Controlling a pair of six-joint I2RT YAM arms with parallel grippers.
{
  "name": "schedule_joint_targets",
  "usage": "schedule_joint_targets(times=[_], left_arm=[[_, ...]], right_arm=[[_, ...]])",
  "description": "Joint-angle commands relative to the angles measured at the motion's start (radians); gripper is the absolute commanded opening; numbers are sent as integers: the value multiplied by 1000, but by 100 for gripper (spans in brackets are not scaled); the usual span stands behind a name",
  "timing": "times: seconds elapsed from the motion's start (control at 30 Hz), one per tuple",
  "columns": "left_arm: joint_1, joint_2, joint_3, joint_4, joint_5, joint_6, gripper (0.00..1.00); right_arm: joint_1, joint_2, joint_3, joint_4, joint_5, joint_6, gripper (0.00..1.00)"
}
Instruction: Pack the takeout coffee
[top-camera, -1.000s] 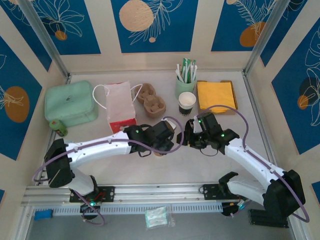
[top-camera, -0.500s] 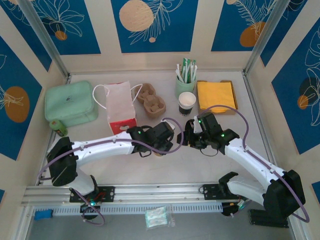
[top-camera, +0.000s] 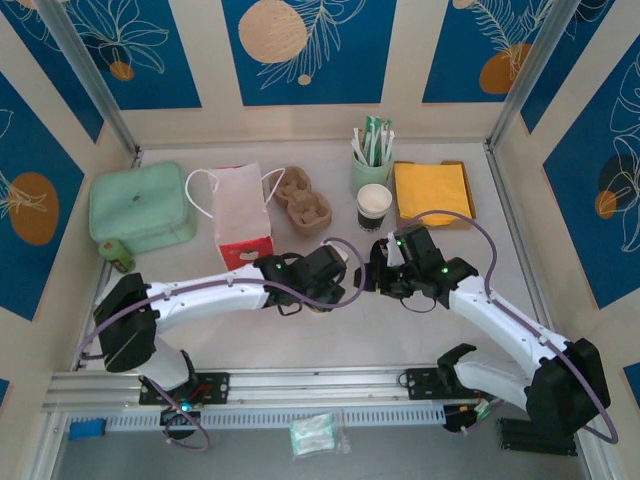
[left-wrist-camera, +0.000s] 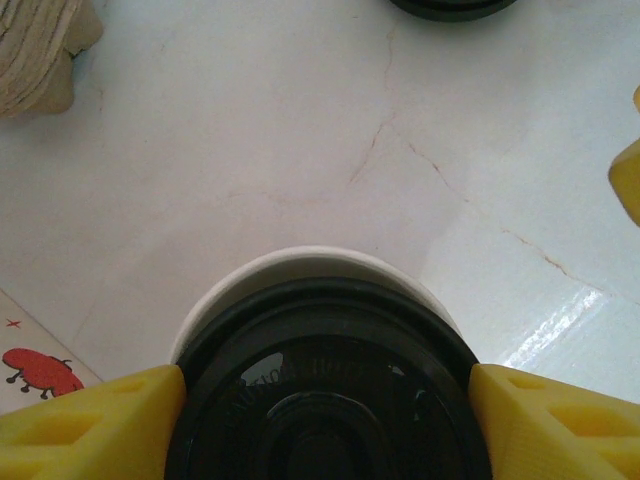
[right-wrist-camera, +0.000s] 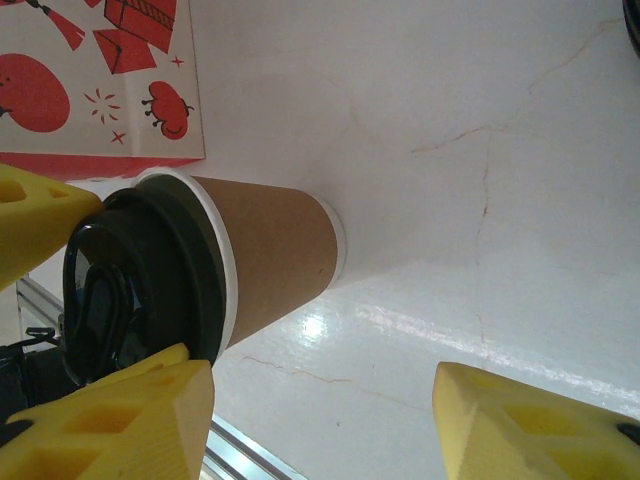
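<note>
The takeout coffee (right-wrist-camera: 275, 255) is a brown paper cup with a black lid (left-wrist-camera: 325, 380), standing upright on the white table. My left gripper (left-wrist-camera: 327, 378) comes down on it from above, and its yellow fingers (left-wrist-camera: 110, 420) press the lid's rim on both sides. In the top view the left gripper (top-camera: 325, 272) covers the cup at mid-table. My right gripper (top-camera: 372, 277) hangs just to the right of it. In the right wrist view that gripper (right-wrist-camera: 325, 420) is open with only bare table between its fingers, and the cup is off to their left.
The red-and-white paper bag (top-camera: 240, 215) stands behind the left gripper, with a cardboard cup carrier (top-camera: 303, 200) to its right. A lidless white cup (top-camera: 374, 205), a green holder of sachets (top-camera: 371, 165) and yellow napkins (top-camera: 432, 190) sit at the back right. A green box (top-camera: 140, 205) is at the left.
The left arm's elbow and forearm have shifted slightly to the right. Its gripper stays over the cup, and the right arm has not moved.
</note>
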Motion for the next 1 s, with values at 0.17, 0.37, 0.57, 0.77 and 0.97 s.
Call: schedule_joint_targets(times=[0.17, 0.37, 0.57, 0.77, 0.97], left_arm=[[6, 21, -23, 28, 25, -3, 75], [6, 29, -24, 22, 17, -4, 82], [9, -1, -21, 15, 6, -10, 94], [27, -51, 0, 21, 36, -20, 99], [56, -95, 26, 19, 67, -30, 99]], right_arm=[[-7, 5, 16, -21, -5, -14, 60], [-7, 5, 25, -26, -8, -17, 60], [-6, 6, 37, -35, -15, -22, 62], [-6, 5, 68, -54, -16, -35, 66], [0, 20, 102, -73, -17, -47, 66]])
